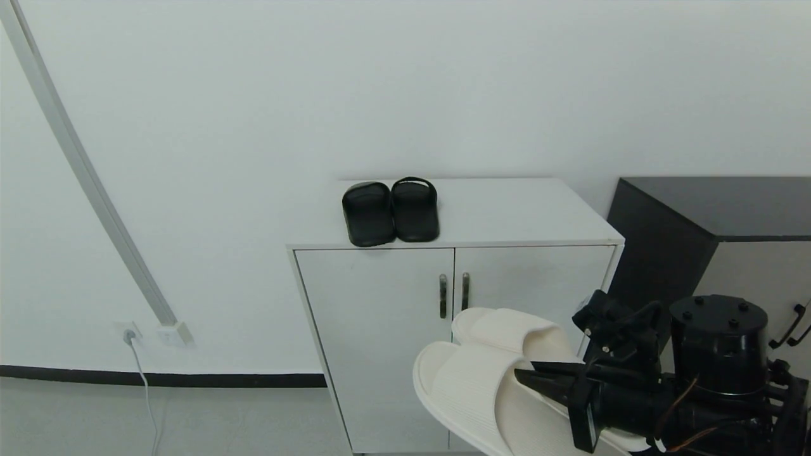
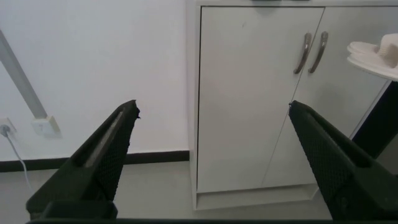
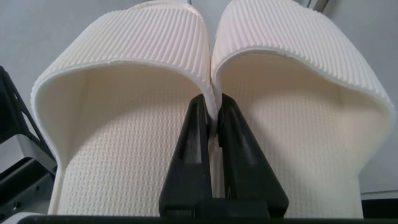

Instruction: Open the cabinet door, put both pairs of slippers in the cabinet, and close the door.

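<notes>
Cream ribbed foam slippers (image 3: 124,74) are clamped in the jaws of the right gripper (image 3: 211,107); the white two-door cabinet (image 1: 374,329), shut, must next be opened by the left gripper (image 2: 211,112), jaws spread.

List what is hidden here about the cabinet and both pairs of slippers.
- Inside of the cabinet: head view, its two shut doors cover it.
- Heels of the white slippers: head view, the right end effector and its arm cover them.
- Undersides of the black slippers: head view, they lie on the cabinet top.
- Far side of the dark cabinet: head view, cut off by the right edge.
</notes>
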### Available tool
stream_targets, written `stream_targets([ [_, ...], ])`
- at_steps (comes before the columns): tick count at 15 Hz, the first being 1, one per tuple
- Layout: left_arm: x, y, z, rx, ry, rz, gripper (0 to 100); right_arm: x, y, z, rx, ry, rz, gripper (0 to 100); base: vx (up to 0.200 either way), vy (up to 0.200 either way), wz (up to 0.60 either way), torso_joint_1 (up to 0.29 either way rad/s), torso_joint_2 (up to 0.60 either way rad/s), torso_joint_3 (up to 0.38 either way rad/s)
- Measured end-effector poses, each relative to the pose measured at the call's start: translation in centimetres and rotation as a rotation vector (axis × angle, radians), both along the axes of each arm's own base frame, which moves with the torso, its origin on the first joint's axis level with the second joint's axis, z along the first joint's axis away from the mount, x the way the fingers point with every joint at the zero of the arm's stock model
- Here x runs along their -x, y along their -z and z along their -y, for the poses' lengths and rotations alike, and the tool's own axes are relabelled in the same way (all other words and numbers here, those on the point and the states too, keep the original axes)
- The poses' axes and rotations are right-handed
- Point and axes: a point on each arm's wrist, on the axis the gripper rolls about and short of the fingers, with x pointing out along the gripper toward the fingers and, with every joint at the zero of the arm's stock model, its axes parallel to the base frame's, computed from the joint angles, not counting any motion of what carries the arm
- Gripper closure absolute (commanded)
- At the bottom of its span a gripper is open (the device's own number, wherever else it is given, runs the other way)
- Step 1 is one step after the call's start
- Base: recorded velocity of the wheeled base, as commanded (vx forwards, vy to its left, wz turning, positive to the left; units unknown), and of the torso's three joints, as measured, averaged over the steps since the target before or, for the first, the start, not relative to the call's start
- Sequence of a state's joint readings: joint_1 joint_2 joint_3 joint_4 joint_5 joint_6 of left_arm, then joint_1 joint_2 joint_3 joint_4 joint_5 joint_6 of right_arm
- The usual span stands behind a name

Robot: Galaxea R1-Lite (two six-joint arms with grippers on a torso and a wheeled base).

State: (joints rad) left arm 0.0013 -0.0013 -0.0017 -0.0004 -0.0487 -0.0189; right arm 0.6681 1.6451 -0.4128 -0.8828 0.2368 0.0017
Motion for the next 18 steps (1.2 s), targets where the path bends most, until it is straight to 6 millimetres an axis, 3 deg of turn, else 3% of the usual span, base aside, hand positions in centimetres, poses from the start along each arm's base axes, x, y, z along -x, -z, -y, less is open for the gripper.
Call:
stream_targets([
  [10, 0.00, 0.00, 0.01, -0.021, 0.004, 0.001, 0, 0.33, 0.27, 0.07, 0.009, -0.006, -0.008, 100, 0.000, 0.000, 0.00, -0.169, 0.50, 0.321],
  [18, 0.00, 0.00, 0.01, -0.024, 0.005, 0.001, 0, 0.65, 0.61, 0.15, 0.016, -0.014, -0.022, 100, 0.000, 0.000, 0.00, -0.085, 0.45, 0.360],
])
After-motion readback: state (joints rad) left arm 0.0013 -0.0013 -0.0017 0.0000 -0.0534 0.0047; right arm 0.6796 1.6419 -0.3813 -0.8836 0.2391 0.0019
